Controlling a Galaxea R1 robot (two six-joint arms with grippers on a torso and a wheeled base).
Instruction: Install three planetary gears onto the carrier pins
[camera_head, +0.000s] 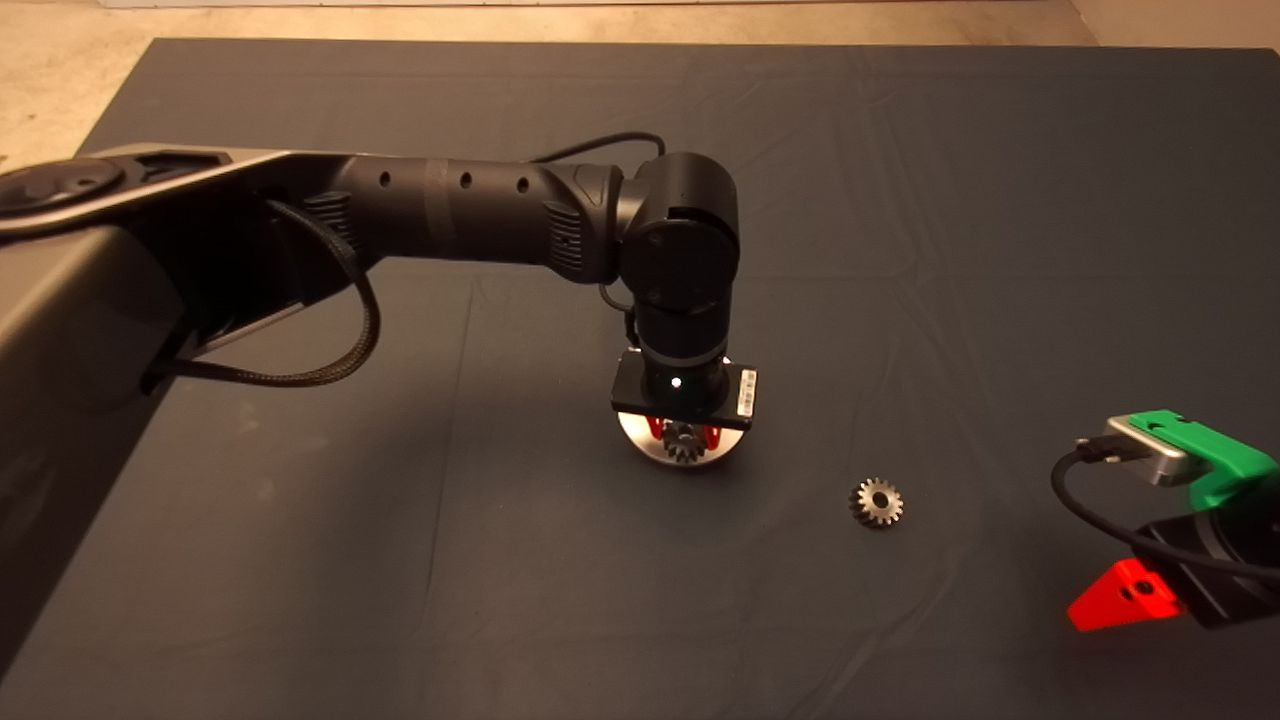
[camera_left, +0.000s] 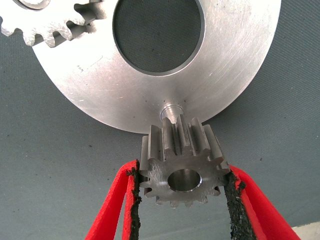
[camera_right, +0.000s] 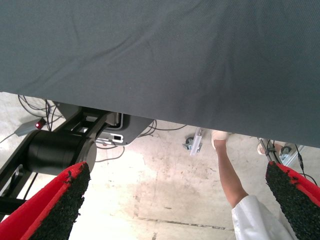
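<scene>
Left gripper pinched a gear above the pin on the disc; right gripper parked, jaws spread

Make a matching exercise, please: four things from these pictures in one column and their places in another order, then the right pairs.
Things:
1. held gear
2. loose gear
3. mounted gear
4. right gripper

Places:
A. on the disc already
B. alone on the mat, right of the disc
C. parked at the lower right edge
D. between the left gripper jaws, just above a pin

Pairs: 1-D, 2-B, 3-A, 4-C
</scene>
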